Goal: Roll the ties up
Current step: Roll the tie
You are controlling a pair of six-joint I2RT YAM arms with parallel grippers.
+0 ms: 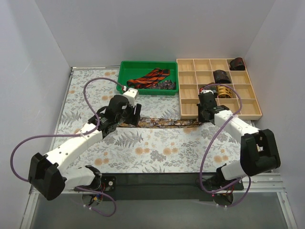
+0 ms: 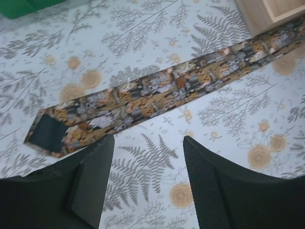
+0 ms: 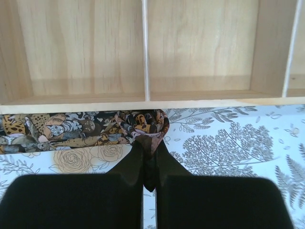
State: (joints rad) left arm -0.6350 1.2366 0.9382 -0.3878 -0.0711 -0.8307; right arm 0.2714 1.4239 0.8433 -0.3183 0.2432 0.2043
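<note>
The right gripper (image 3: pixel 149 145) is closed tight on the right end of the mottled brown-gold tie (image 2: pixel 157 90). The cloth bunches into a small fold just above the fingertips, right against the near wall of the wooden tray (image 1: pixel 228 117).

The left gripper (image 2: pixel 147 143) stands partly open and holds nothing. Its two dark fingers (image 2: pixel 90 181) are spread over the floral table covering (image 1: pixel 157 148). The tie's wide pointed end lies just beyond the tip of the left one, and that finger does not touch the cloth. At that end a patch of dark lining shows.

Between the two grippers the tie lies flat and nearly straight across the middle of the table, running left to right. Its pointed end is on the left under the left gripper, and its other end is on the right at the tray. Thin purple cables (image 1: pixel 86 95) loop from each arm.

Farther back on the left sits a green bin (image 1: pixel 125 76). In it a red-black striped tie (image 1: pixel 152 76) lies loose, with a darker tie (image 1: pixel 167 85) crumpled at its right.

The wooden tray stands to the right of the bin and is split into square compartments. A gold rolled tie (image 1: pixel 223 90) sits in one just beyond the right gripper. A dark rolled tie (image 1: pixel 220 75) is in the next row farther. Another dark coil (image 1: pixel 237 63) is in the far right corner compartment.
</note>
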